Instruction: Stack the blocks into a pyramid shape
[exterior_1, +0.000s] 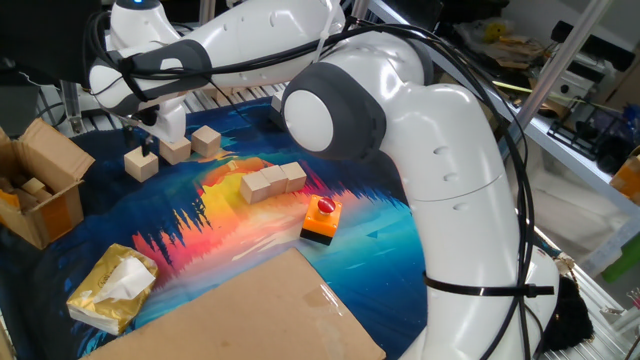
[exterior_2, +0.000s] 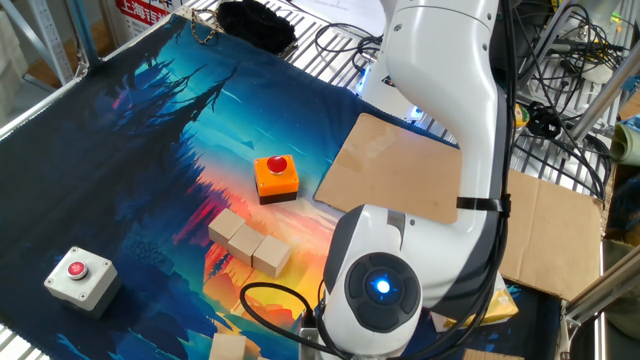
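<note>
Apparently one base row is laid: three blocks (exterior_1: 270, 182) touch in a line just behind the orange button block (exterior_1: 321, 220). Three loose blocks (exterior_1: 176, 150) lie well behind that row, unstacked. Gripper (exterior_1: 146, 140) hovers over the outermost loose block (exterior_1: 141, 164); jaws' spread cannot be told. Upper tiers remain to build.

You are seeing the gripper (exterior_1: 150, 125) only as dark fingers under the white wrist, too small to tell whether the jaws are gripping anything. In the other fixed view, the gripper is out of frame past the bottom edge, and the bottom edge is cutting off 1 block (exterior_2: 228, 348). The left edge is clipping the cardboard box (exterior_1: 40, 185).
</note>
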